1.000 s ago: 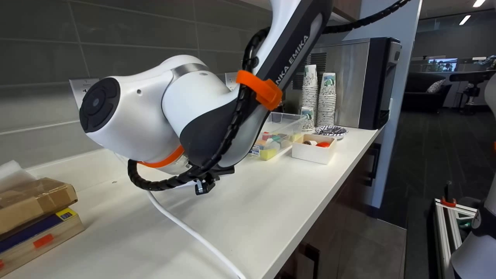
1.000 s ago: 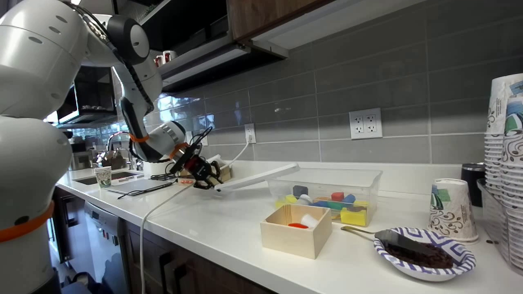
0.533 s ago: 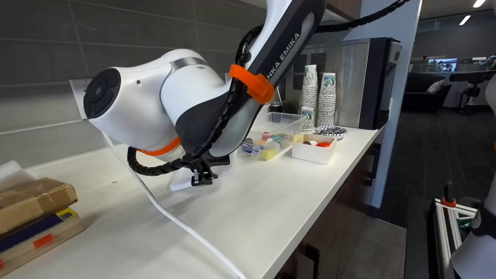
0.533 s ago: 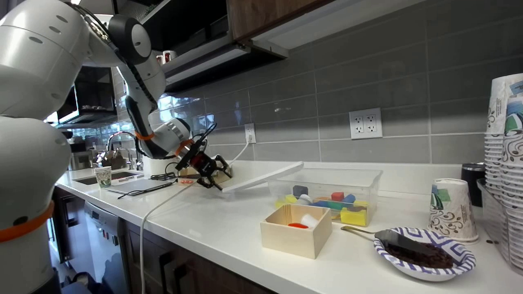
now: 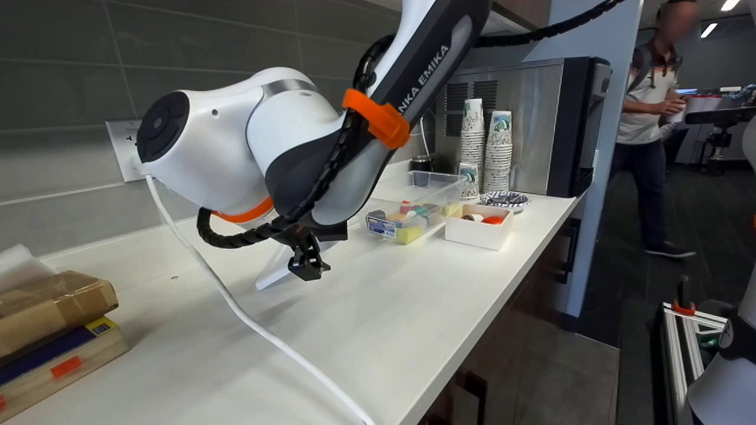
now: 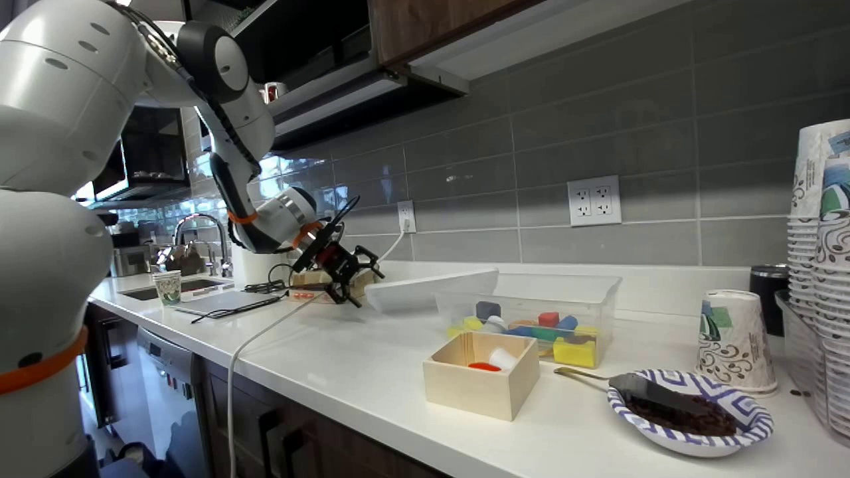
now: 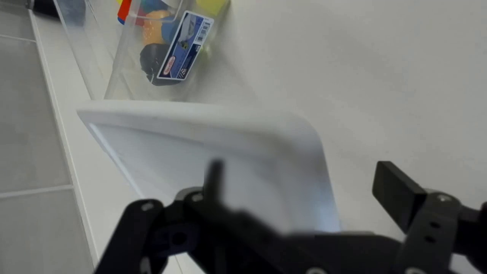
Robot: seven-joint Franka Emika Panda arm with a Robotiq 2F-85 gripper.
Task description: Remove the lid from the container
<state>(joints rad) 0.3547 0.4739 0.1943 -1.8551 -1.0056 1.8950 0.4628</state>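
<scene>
Wrist view: white countertop (image 7: 361, 76) bears a shallow clear rectangular plastic box (image 7: 186, 47) of coloured pieces (image 7: 154, 28). Both exterior views: small pale wooden box (image 6: 465, 392) just beside it; white cable (image 5: 260, 327) across the countertop. Whitish translucent rectangular plastic lid (image 7: 247, 167): tilted at the box's end, just before the black gripper (image 6: 370, 291); fingers (image 7: 397, 192) spread wide. Lid contact undetermined.

In an exterior view the bright counter (image 5: 384, 330) is being softly shadowed at eight o'clock; in an exterior view glare is being reflected by wall tiles (image 6: 564, 153) at ten o'clock. In the wrist view the gripper (image 7: 298, 165) is being partly blurred near six o'clock.
</scene>
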